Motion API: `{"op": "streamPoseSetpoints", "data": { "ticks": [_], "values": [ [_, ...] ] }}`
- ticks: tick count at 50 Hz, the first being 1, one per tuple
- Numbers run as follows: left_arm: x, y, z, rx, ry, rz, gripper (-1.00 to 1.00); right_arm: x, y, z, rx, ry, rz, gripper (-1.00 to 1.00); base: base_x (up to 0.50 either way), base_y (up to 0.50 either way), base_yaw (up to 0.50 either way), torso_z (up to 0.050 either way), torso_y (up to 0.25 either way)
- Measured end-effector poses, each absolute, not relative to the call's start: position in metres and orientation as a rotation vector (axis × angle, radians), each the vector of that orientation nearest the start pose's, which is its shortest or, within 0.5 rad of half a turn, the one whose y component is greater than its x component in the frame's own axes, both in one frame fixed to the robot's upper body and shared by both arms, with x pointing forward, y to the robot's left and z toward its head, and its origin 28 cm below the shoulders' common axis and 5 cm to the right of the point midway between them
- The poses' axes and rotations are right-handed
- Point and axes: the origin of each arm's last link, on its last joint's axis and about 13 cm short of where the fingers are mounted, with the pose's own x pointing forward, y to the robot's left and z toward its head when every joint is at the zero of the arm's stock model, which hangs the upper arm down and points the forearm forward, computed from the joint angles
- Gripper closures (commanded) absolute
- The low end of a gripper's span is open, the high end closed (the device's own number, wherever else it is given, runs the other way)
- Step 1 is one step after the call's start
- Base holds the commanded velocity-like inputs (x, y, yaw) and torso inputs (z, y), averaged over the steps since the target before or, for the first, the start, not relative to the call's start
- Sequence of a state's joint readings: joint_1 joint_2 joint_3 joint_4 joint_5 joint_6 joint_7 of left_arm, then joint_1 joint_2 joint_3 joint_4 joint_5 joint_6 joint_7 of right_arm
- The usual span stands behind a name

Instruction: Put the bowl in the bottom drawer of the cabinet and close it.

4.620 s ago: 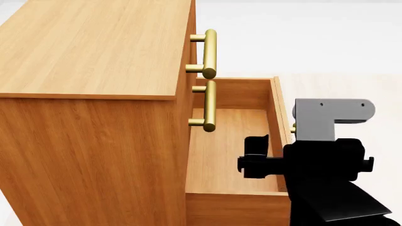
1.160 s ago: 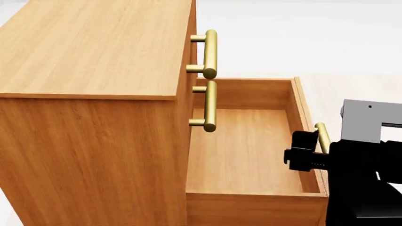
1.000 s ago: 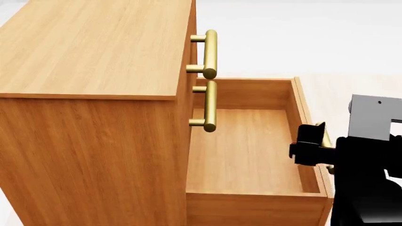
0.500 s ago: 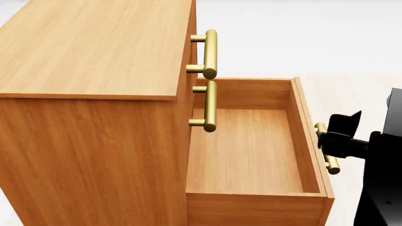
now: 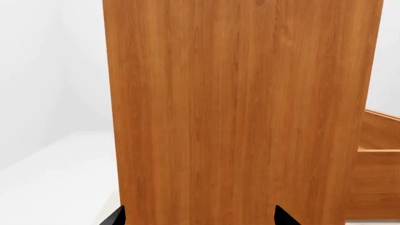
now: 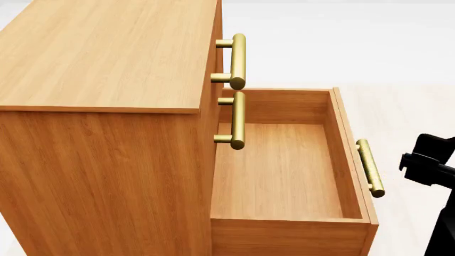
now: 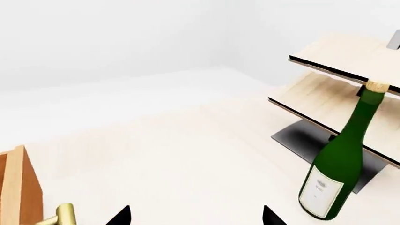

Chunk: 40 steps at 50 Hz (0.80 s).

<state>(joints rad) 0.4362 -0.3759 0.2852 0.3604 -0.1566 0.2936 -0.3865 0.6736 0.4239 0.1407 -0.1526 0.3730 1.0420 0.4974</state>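
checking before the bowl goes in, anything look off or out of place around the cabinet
Nothing looks damaged or spilled. The bottom drawer of the cabinet stands pulled out and bare inside. The green bottle stands upright beside the pale rack. The bowl is in no view.

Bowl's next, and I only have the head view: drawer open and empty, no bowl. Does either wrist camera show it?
Observer: No. The right wrist camera shows a green bottle standing by a rack.
Operator: And the left wrist?
Observer: It faces the cabinet side panel. No bowl there.
Operator: Left gripper?
Observer: The left gripper is open, holding nothing.
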Motion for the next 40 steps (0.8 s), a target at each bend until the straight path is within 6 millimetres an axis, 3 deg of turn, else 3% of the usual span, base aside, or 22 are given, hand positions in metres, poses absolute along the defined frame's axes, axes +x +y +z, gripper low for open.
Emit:
{"op": "streamPoseSetpoints", "data": {
  "ticks": [40],
  "values": [
    [0.104, 0.214, 0.033, -0.004, -0.136, -0.011, -1.0, 0.294, -0.235, 0.169, 0.069, 0.229, -0.947, -1.0, 0.0, 0.0, 0.0, 0.0, 0.0]
  ]
}}
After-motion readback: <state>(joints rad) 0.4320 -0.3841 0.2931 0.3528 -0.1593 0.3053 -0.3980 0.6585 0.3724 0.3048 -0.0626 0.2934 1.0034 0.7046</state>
